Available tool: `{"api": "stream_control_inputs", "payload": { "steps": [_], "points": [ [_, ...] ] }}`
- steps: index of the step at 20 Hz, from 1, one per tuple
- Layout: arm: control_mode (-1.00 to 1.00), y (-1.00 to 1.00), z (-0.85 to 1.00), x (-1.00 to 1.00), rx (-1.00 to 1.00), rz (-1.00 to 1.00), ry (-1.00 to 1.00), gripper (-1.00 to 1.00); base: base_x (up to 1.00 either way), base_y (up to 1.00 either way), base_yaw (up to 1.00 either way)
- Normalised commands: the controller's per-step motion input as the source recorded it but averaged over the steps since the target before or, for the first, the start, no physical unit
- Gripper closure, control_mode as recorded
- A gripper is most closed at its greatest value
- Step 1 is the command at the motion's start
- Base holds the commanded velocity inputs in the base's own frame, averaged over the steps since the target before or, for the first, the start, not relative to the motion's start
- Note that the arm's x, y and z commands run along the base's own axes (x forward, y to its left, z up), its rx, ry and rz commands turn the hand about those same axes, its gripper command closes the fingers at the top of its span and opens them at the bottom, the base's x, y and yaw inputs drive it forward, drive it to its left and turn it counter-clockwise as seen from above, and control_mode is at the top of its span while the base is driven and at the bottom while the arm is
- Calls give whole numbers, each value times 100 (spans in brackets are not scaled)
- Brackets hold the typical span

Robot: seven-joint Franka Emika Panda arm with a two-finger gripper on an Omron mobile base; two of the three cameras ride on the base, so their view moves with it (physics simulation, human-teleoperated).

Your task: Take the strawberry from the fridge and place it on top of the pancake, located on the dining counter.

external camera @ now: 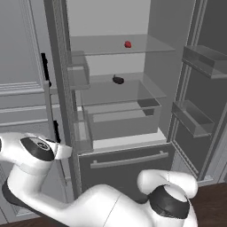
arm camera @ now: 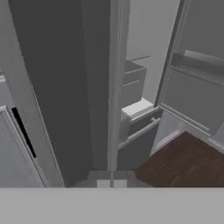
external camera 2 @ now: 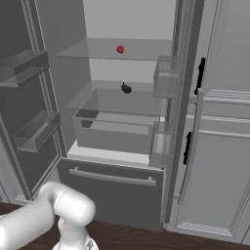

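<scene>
The fridge [external camera: 128,170] stands with both upper doors swung open, its pale interior and glass shelves showing. The strawberry [external camera: 127,44], tiny and bright red, rests on the top glass shelf [external camera 2: 97,49], a little right of centre in the left base view; it is the strawberry [external camera 2: 120,49] in the right base view too. My arm is folded low in front of the bottom drawer [external camera 2: 112,178]. In the hand view my gripper [arm camera: 111,183] is shut with nothing in it, its tips pressed together and facing the edge of an open fridge door [arm camera: 98,87]. The pancake and the dining counter are out of view.
A small dark oblong vegetable [external camera: 118,80] lies on the middle shelf above a crisper box [external camera: 122,119]. Door bins [external camera: 204,60] jut from the open doors on both sides. Grey panelled cabinets [external camera 2: 224,122] flank the fridge. Dark wood floor [arm camera: 183,162] lies below.
</scene>
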Motion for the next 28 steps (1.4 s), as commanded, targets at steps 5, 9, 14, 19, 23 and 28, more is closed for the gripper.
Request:
{"api": "stream_control_inputs", "payload": {
  "steps": [5,9,14,19,23,28],
  "points": [
    [-100,-100,26,-20,0,0,11,100,0,0,0],
    [-100,-100,29,-1,0,5,16,100,0,0,0],
    [-100,-100,29,-5,0,16,15,-100,0,0,0],
    [-100,-100,31,-1,0,21,24,-100,0,0,0],
    [-100,-100,52,-7,0,20,21,-100,0,0,0],
    [-100,-89,20,-6,10,13,5,-100,0,0,0]
  ]
}}
